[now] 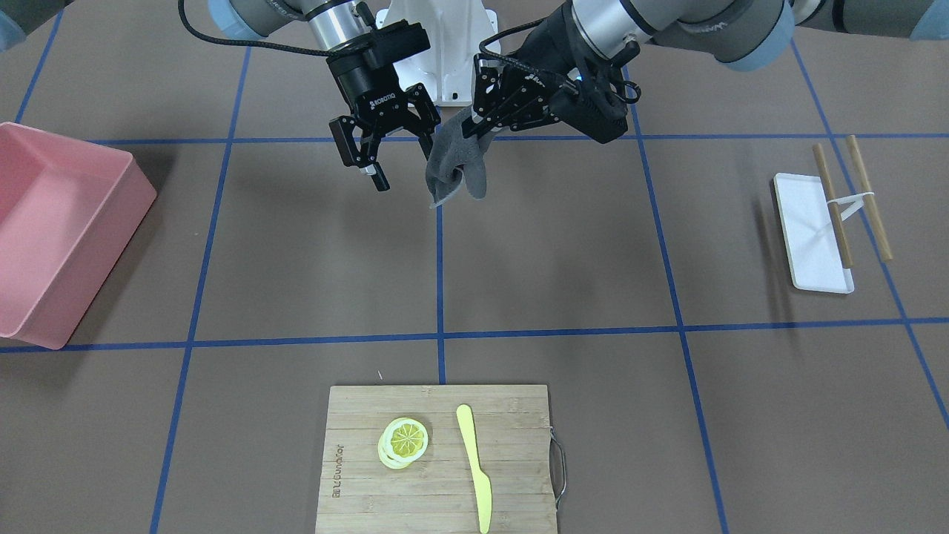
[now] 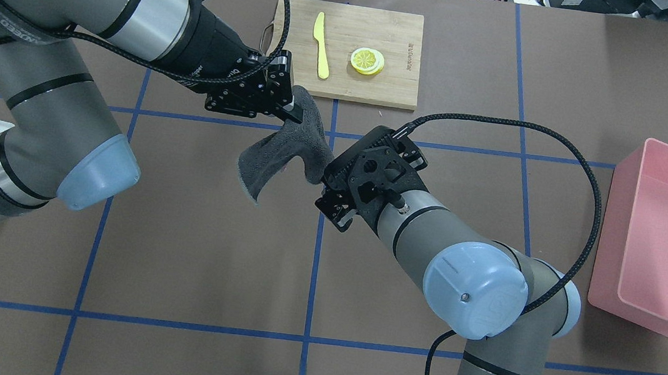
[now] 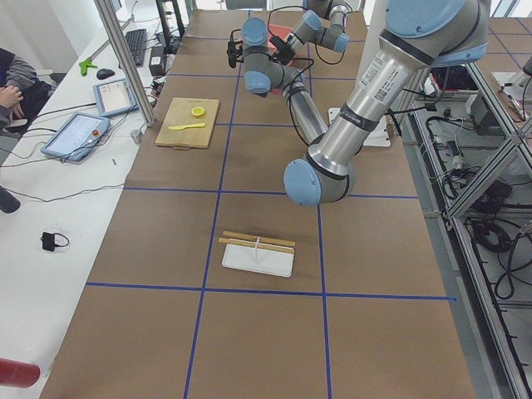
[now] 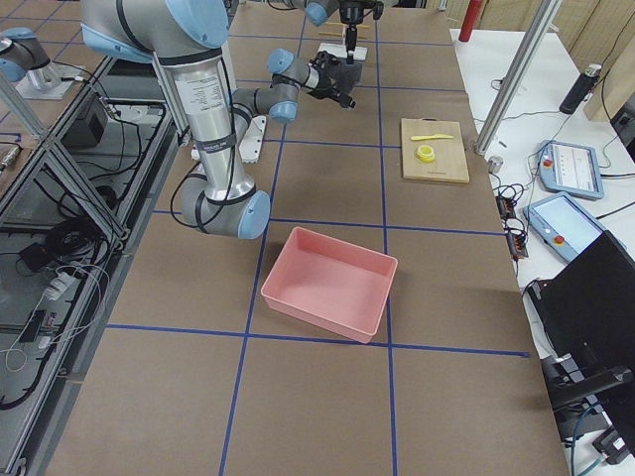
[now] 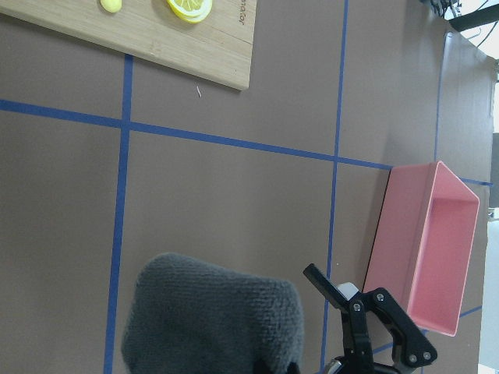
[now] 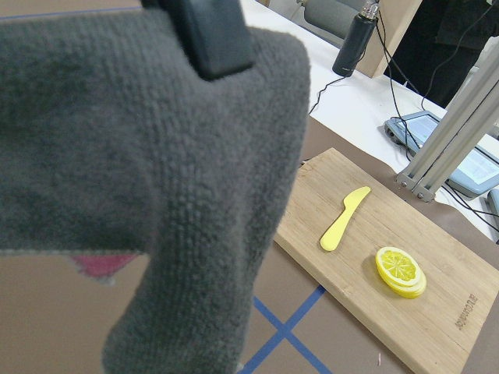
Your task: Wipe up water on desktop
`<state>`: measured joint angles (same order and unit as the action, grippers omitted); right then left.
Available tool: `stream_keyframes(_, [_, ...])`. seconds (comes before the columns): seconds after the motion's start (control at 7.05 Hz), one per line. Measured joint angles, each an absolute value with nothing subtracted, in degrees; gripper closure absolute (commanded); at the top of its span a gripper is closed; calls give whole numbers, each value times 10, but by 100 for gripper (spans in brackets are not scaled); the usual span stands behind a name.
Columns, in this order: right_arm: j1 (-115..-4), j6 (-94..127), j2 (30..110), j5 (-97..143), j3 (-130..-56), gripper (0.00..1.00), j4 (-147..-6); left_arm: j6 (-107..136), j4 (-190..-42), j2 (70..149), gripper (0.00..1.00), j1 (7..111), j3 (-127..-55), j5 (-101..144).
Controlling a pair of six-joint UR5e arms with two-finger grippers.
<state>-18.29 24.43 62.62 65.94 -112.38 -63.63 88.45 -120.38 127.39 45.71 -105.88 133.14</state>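
A grey cloth (image 1: 458,165) hangs above the brown desktop (image 1: 556,252), which is crossed by blue tape lines. My left gripper (image 1: 478,127) is shut on the cloth's upper corner, also seen from overhead (image 2: 288,109). My right gripper (image 1: 404,167) stands open right beside the hanging cloth, one finger close against its edge. One of its fingers (image 5: 323,280) shows next to the cloth (image 5: 210,319) in the left wrist view. The cloth (image 6: 140,156) fills most of the right wrist view. No water shows on the desktop in any view.
A bamboo cutting board (image 1: 437,489) with lemon slices (image 1: 404,441) and a yellow knife (image 1: 474,463) lies at the operators' edge. A pink bin (image 1: 59,230) stands on my right side. A white tray (image 1: 812,233) with wooden sticks (image 1: 867,196) lies on my left.
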Motion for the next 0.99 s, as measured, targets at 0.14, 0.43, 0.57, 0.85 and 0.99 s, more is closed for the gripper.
stream_keyframes(0.14, [-183,244,626,659,-1124,2,-636,897,-1204,1281,100,457,-1059,1331])
stream_keyframes(0.43, [-183,244,626,659,-1124,2,-636,910,-1204,1291,100,458,-1053,1330])
stream_keyframes(0.57, [-183,244,626,659,-1124,12,-636,910,-1206,1292,100,458,-1048,1330])
stream_keyframes(0.85, [-183,244,625,655,-1123,17,-635,909,-1207,1294,100,458,-1042,1330])
stream_keyframes(0.99, [-183,244,625,654,-1123,17,-635,909,-1208,1294,100,458,-1042,1330])
